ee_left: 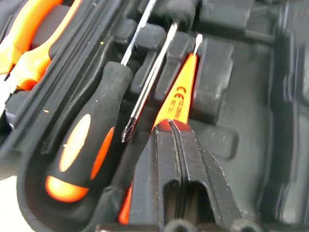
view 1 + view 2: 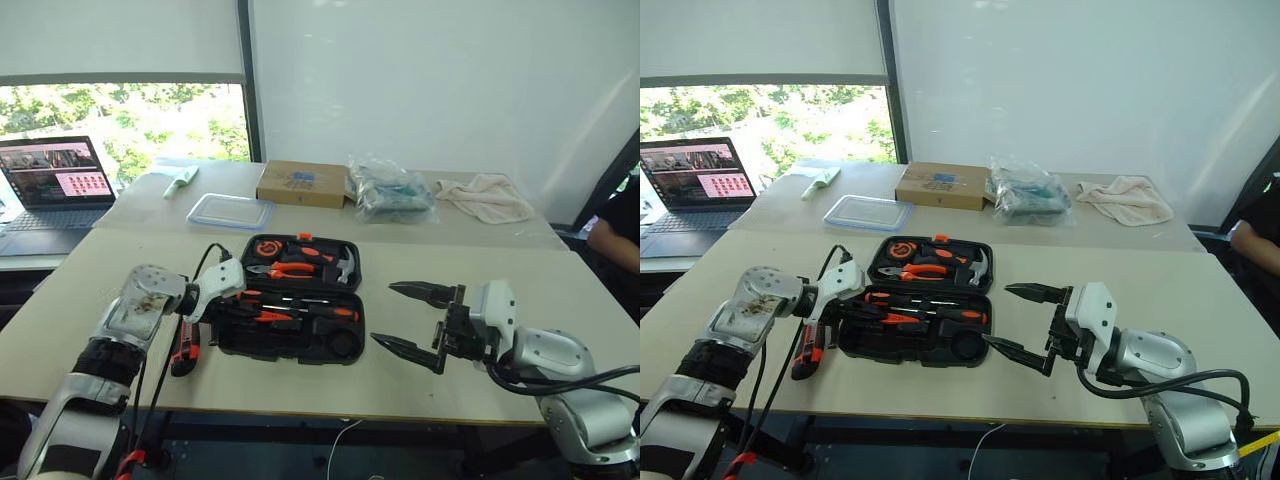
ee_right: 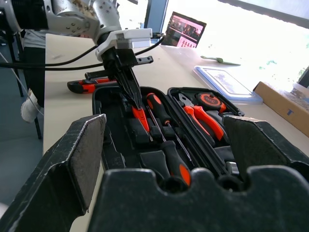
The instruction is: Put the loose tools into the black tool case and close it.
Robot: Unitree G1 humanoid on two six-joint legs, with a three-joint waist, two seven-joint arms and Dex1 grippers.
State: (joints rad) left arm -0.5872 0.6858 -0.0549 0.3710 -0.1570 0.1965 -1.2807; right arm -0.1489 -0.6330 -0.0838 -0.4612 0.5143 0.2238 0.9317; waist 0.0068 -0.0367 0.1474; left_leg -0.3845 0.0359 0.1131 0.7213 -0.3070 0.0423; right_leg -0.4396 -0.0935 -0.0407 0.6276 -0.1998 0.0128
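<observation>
Left hand (image 1: 178, 133) pinching butt of small orange screwdriver (image 1: 179, 94), pressing it into slot of open case (image 2: 345, 330). Feeling light, stiff, slick plastic; gripping thicker handle end best. Right hand (image 2: 408, 318) gaping empty beside case. Knife (image 2: 185, 352) lying on counter (image 2: 500, 290) just outside left hand.

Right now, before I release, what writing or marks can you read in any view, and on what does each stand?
"CE": on the small orange screwdriver that the left claw is shut on, inside the black tool case.
Small black print beside that mark on the same handle: too blurred to read.
Blue print on the cardboard box: too small to read.
Laptop screen: pink panels, no text legible.
</observation>
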